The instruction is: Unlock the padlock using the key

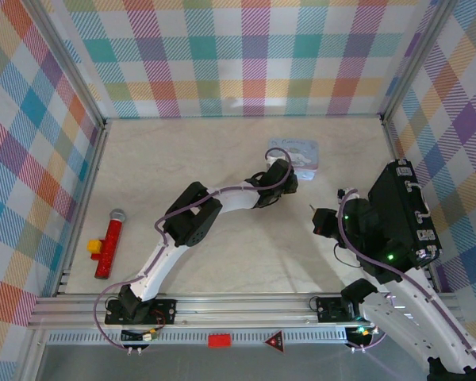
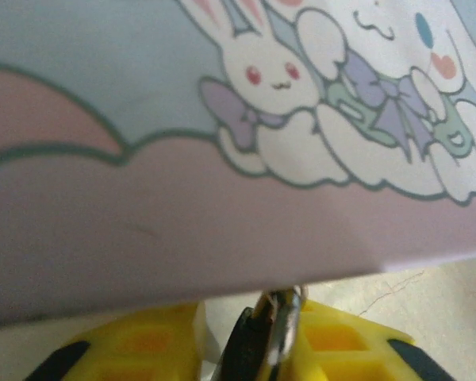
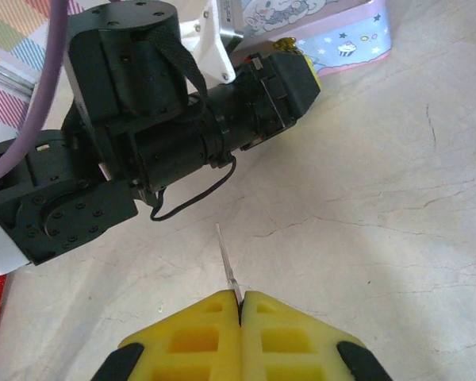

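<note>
The padlock (image 2: 279, 329), a tiny dark body with a silver shackle, hangs at the front edge of the pastel cartoon tin (image 2: 222, 159). My left gripper (image 2: 250, 333) sits around it, jaws nearly closed: the right finger touches the shackle side and a thin gap remains on the left. From above, the left gripper (image 1: 282, 173) is at the tin (image 1: 300, 151). My right gripper (image 3: 242, 300) is shut on the key (image 3: 228, 258), whose thin silver blade sticks out ahead. It hovers over the table, right of the left arm (image 3: 143, 159). From above, the right gripper (image 1: 324, 224) is in the right half.
A big black case (image 1: 404, 210) stands at the right edge beside the right arm. A red stick-shaped toy (image 1: 109, 242) with a yellow piece (image 1: 94, 248) lies at the far left. Plaid walls close off the table on three sides.
</note>
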Robot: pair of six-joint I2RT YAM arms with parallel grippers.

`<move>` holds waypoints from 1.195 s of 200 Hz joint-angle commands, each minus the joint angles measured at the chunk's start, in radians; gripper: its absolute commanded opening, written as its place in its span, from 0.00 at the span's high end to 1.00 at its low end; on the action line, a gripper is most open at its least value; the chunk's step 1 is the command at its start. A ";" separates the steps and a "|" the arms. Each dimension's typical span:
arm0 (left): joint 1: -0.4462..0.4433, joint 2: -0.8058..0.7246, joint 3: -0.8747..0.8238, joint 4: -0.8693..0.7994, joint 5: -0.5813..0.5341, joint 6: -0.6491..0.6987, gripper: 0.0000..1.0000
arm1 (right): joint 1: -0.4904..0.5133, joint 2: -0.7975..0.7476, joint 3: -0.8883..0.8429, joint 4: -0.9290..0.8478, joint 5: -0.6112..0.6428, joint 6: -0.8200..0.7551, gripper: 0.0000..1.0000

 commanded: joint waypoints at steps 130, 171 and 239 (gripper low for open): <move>0.207 -0.565 -0.714 -0.060 0.081 0.090 0.88 | 0.003 0.273 -0.038 0.235 -0.197 0.086 1.00; 0.269 -0.749 -0.904 -0.120 0.071 0.085 0.90 | 0.025 0.394 -0.007 0.309 -0.232 0.089 1.00; 0.167 -1.023 -1.068 -0.244 -0.049 -0.020 0.87 | 0.068 0.507 -0.003 0.383 -0.252 0.117 1.00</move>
